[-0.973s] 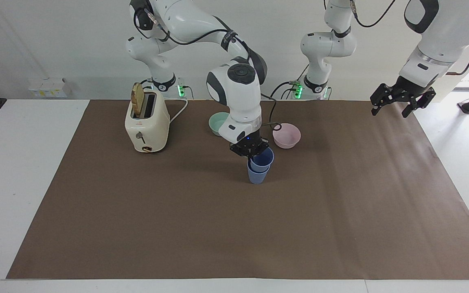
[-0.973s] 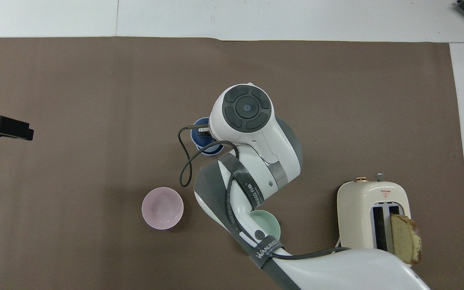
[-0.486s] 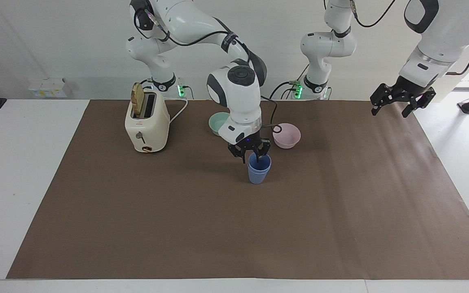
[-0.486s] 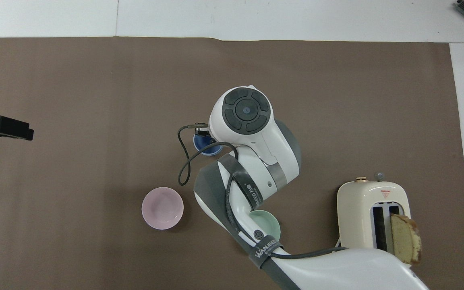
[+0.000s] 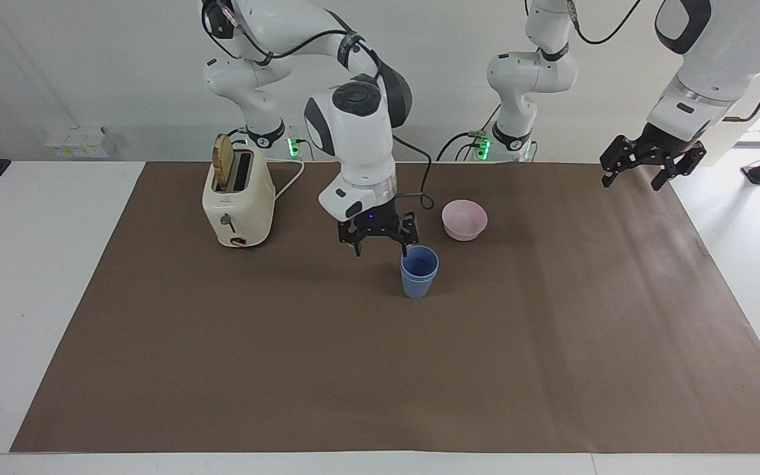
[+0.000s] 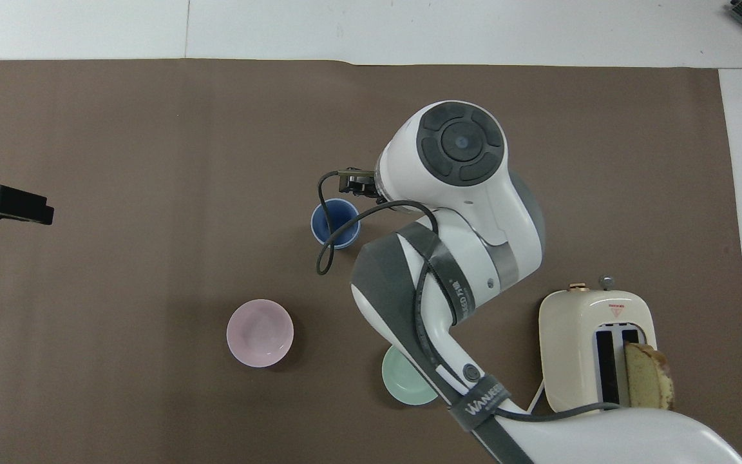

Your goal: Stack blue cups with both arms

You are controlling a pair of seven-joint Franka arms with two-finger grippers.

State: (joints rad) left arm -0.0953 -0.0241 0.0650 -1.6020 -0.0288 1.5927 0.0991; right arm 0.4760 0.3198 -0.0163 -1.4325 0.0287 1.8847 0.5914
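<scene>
Brown matting [image 5: 287, 369] bears nested blue cups [image 5: 419, 271]; only the facing view shows the right hand [image 5: 380, 249] open, empty.

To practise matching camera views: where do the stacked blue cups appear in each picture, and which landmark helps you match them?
Facing view: the stacked blue cups stand near the middle, below the pink bowl.
Overhead view: the cups sit near the middle, above the pink bowl.
Shared landmark: the pink bowl.
</scene>
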